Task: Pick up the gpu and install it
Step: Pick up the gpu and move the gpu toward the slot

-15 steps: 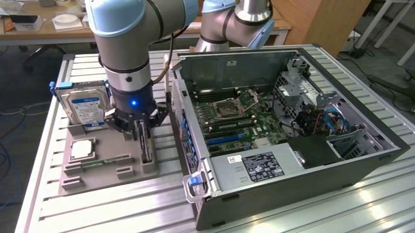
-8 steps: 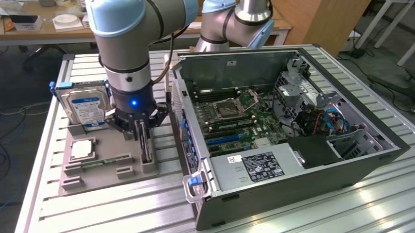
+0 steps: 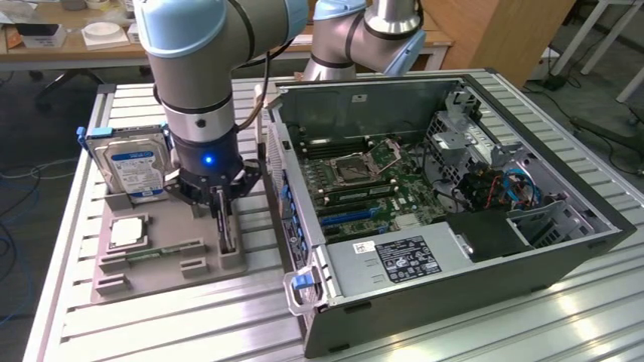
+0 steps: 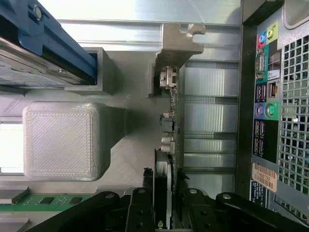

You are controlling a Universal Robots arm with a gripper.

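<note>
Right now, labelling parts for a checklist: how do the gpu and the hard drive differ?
The gpu is a thin dark card seen edge-on; the hard drive is a thicker silver block with a blue-white label. The gripper sits over the gpu; the hard drive stands apart from it. Both stand on edge in the gray holder.

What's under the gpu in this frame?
The gpu stands on edge on the grey holder tray, with the hand at its top edge. Its bottom edge, and how it seats in the tray, is hidden by the card itself and the tray's raised blocks.
</note>
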